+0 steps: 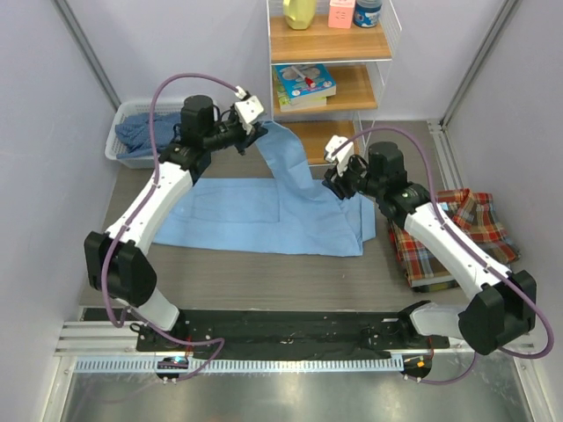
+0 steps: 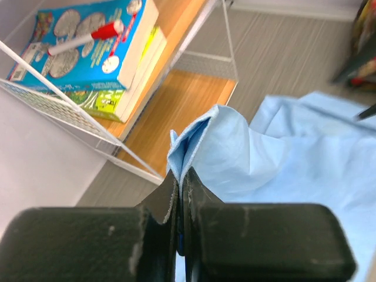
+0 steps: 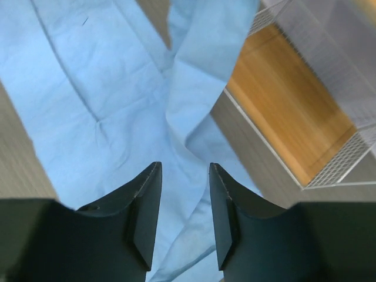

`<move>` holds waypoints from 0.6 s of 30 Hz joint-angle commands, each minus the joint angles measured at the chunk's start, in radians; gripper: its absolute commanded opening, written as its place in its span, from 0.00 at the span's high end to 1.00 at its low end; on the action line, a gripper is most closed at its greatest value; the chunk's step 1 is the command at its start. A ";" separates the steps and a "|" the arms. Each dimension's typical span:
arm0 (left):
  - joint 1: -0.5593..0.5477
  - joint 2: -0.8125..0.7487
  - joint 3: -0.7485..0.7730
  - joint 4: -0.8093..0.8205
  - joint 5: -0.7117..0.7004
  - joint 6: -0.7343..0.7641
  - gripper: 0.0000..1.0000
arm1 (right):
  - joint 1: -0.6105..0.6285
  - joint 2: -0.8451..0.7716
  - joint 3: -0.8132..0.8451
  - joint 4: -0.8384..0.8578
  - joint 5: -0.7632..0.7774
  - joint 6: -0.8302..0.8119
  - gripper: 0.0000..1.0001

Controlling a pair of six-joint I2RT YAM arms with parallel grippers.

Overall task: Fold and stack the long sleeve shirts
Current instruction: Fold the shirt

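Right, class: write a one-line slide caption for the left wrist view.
Left hand pinches the light blue shirt beside a wire shelf.

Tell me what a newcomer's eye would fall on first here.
The light blue shirt spreads across the middle of the table, one part held up toward the shelf by the left gripper, which is shut on the cloth. The right gripper hangs open over the shirt's right end. A plaid shirt lies at the table's right edge.
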 commanded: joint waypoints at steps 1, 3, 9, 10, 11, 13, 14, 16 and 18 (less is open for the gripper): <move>0.032 0.050 0.051 0.030 0.076 0.180 1.00 | 0.003 -0.036 -0.053 -0.041 -0.043 -0.010 0.60; 0.058 0.056 0.048 0.020 0.171 0.187 1.00 | 0.003 -0.015 -0.060 -0.066 -0.045 0.006 0.63; 0.188 0.050 0.036 -0.245 0.516 0.474 1.00 | -0.024 0.028 -0.067 -0.111 -0.094 -0.021 0.62; 0.201 0.049 0.037 -0.378 0.535 0.526 1.00 | -0.026 0.041 -0.057 -0.119 -0.103 -0.027 0.61; 0.227 0.043 0.043 -0.461 0.555 0.619 1.00 | -0.029 0.050 -0.056 -0.126 -0.108 -0.033 0.60; 0.248 0.043 0.056 -0.656 0.564 0.921 1.00 | -0.031 0.085 -0.057 -0.142 -0.111 -0.058 0.59; 0.265 0.046 0.071 -0.825 0.561 1.001 1.00 | -0.031 0.094 -0.059 -0.144 -0.109 -0.064 0.57; 0.284 0.070 0.091 -0.987 0.540 1.257 1.00 | -0.031 0.136 -0.060 -0.146 -0.103 -0.075 0.55; 0.305 0.110 0.115 -1.234 0.504 1.455 1.00 | -0.032 0.165 -0.057 -0.147 -0.095 -0.082 0.52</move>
